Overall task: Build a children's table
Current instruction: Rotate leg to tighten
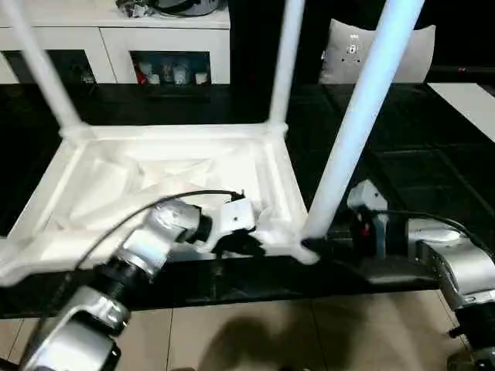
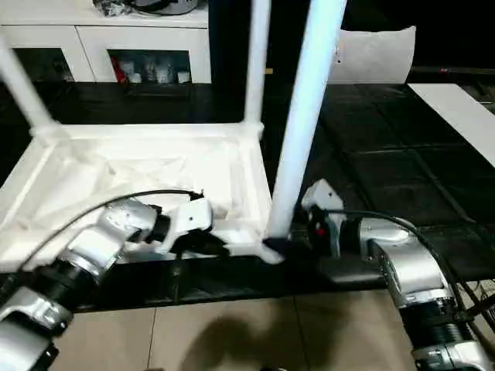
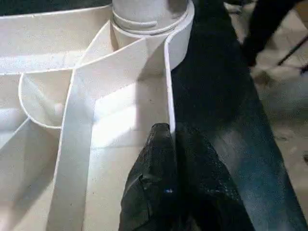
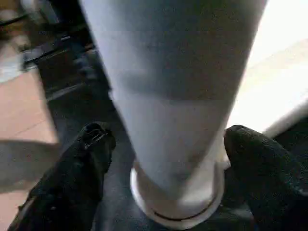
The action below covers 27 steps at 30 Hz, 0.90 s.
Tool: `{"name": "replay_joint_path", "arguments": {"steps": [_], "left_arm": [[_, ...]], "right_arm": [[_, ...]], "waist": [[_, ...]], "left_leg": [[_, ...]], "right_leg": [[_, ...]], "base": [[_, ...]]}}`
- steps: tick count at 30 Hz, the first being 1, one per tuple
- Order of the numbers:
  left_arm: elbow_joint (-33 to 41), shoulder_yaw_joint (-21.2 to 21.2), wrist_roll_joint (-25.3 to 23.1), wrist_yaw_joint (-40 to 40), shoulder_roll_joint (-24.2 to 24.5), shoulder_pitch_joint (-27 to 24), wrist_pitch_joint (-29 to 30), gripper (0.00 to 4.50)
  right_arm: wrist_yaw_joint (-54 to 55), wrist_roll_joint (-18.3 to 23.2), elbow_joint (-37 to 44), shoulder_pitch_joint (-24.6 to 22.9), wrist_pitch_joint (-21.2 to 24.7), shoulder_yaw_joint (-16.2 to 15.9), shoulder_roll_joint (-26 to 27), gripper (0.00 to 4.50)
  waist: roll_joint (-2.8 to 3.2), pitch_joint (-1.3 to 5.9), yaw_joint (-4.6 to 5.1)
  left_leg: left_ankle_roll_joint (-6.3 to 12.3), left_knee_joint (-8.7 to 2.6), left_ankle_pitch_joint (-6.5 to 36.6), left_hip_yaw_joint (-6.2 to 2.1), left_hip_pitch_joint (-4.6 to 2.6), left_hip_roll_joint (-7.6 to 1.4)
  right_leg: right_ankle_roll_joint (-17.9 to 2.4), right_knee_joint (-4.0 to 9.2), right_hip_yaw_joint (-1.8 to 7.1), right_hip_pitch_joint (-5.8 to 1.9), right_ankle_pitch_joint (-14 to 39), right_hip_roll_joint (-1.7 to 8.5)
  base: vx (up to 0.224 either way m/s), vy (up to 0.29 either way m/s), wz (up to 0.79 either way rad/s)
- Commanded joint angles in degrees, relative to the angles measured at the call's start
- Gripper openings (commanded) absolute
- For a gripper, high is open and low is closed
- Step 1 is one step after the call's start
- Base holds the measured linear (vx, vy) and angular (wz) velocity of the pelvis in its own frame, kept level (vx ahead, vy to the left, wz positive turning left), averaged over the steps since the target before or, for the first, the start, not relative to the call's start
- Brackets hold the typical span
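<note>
The white tabletop (image 1: 116, 185) lies upside down on the black work table, ribbed underside up. Three white legs stand in its corner sockets: far left (image 1: 42, 69), far right (image 1: 285, 62) and near right (image 1: 356, 116). My left gripper (image 1: 240, 243) is shut on the tabletop's near rim (image 3: 168, 96), one black fingertip (image 3: 161, 137) on each side of the thin wall, close to the near right socket. My right gripper (image 1: 317, 247) is open around the base of the near right leg (image 4: 173, 72). Its fingers (image 4: 91, 144) stand on either side of the leg with small gaps.
The tabletop's near rim runs close to the work table's front edge (image 1: 232, 282), with tiled floor (image 1: 232, 332) below. A white cabinet with glass doors (image 1: 116, 39) stands behind, a white cushion-like thing (image 1: 371, 54) at the back right, and a white board (image 1: 472, 100) at the far right.
</note>
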<state>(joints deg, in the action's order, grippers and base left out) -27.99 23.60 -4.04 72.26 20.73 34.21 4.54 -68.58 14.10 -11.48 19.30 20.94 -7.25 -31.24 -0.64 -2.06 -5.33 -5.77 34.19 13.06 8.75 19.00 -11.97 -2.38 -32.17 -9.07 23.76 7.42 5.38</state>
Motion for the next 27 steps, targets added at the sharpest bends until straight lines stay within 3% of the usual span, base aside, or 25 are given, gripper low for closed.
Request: {"name": "replay_joint_path", "arguments": {"steps": [1,3,4,6,7,11,16,22,23,27], "left_arm": [[0.4,2.8,-0.3,3.9,0.2,1.0,-2.1,0.00],[1.0,3.8,0.3,7.0,1.2,1.1,-3.0,0.00],[0.9,4.2,0.5,8.3,1.6,1.2,-3.8,0.00],[0.8,4.9,0.4,10.1,2.4,1.4,-5.1,0.00],[0.7,4.9,0.4,10.4,2.5,1.4,-5.3,0.00],[0.2,4.7,0.3,11.3,2.8,1.3,-6.4,0.00],[0.4,4.4,1.3,11.8,3.0,0.9,-5.7,0.00],[1.2,1.9,3.0,8.1,1.2,0.2,-0.4,0.00],[1.2,1.1,2.9,6.2,0.5,0.2,1.2,0.00],[1.9,-1.2,2.5,-2.1,-2.6,0.1,7.9,0.00]], "right_arm": [[-2.4,1.2,-0.5,1.1,-1.4,-0.2,-0.8,3.64],[-5.3,2.1,-1.0,1.5,-2.1,-0.9,-1.2,3.30],[-6.8,2.5,-1.2,1.6,-2.4,-1.3,-1.5,3.23],[-10.1,3.9,0.0,1.1,-1.5,-2.3,-2.2,3.14],[-10.6,4.0,0.2,1.0,-1.2,-2.5,-2.4,2.85],[-12.6,4.2,0.9,0.3,-0.3,-3.1,-2.9,2.72],[-13.2,5.3,1.2,-0.4,0.3,-3.0,-2.9,2.23],[-10.1,9.5,4.4,-1.5,6.7,-1.0,-0.9,2.12],[-7.8,9.6,4.8,-1.6,8.0,-0.5,0.2,2.12],[7.2,3.7,1.9,-0.1,7.4,1.3,6.0,2.12]], "waist": [[-0.70,3.80,0.01],[-0.40,3.78,-0.14],[-0.90,3.74,-0.02],[-0.59,3.72,-0.35],[-0.70,3.68,-0.40],[-0.62,3.64,-0.82],[-0.73,3.69,-0.97],[-0.51,3.65,-1.01],[-0.63,3.54,-0.88],[-0.71,3.25,-0.25]], "left_leg": [[5.70,-3.65,4.1,0.51,0.82,-1.38],[5.85,-3.68,4.0,0.52,0.77,-1.49],[5.98,-3.66,3.9,0.59,0.84,-1.51],[6.13,-3.61,4.0,0.64,0.79,-1.55],[6.14,-3.64,4.0,0.62,0.83,-1.57],[5.28,-3.68,4.6,0.65,0.72,-1.58],[4.53,-3.67,4.4,0.66,0.79,-1.36],[4.41,-3.73,4.1,0.70,0.75,-1.38],[3.91,-3.72,4.9,0.71,0.73,-1.16],[2.12,-3.62,6.8,0.72,0.64,-0.49]], "right_leg": [[-6.6,3.09,3.42,-4.38,18.5,3.51],[-7.0,2.91,3.50,-4.33,18.4,3.56],[-7.0,2.93,3.55,-4.30,18.3,3.47],[-7.3,2.91,3.55,-4.28,18.5,3.48],[-7.2,2.89,3.52,-4.28,18.7,3.49],[-6.2,3.14,3.53,-4.24,20.5,3.54],[-5.3,3.23,3.47,-4.28,21.4,3.45],[-5.3,3.31,3.48,-4.31,21.1,3.36],[-4.4,3.70,3.31,-4.22,23.0,3.28],[-1.2,4.80,2.60,-3.98,29.9,3.18]], "base": [[0.000,0.000,0.00],[0.000,0.000,0.00],[0.000,0.000,0.00],[0.000,0.000,0.00],[0.000,0.000,0.00],[0.000,0.000,0.00],[0.000,0.000,0.00],[0.000,0.000,0.00],[0.000,0.000,0.00],[0.000,0.000,0.00]]}}
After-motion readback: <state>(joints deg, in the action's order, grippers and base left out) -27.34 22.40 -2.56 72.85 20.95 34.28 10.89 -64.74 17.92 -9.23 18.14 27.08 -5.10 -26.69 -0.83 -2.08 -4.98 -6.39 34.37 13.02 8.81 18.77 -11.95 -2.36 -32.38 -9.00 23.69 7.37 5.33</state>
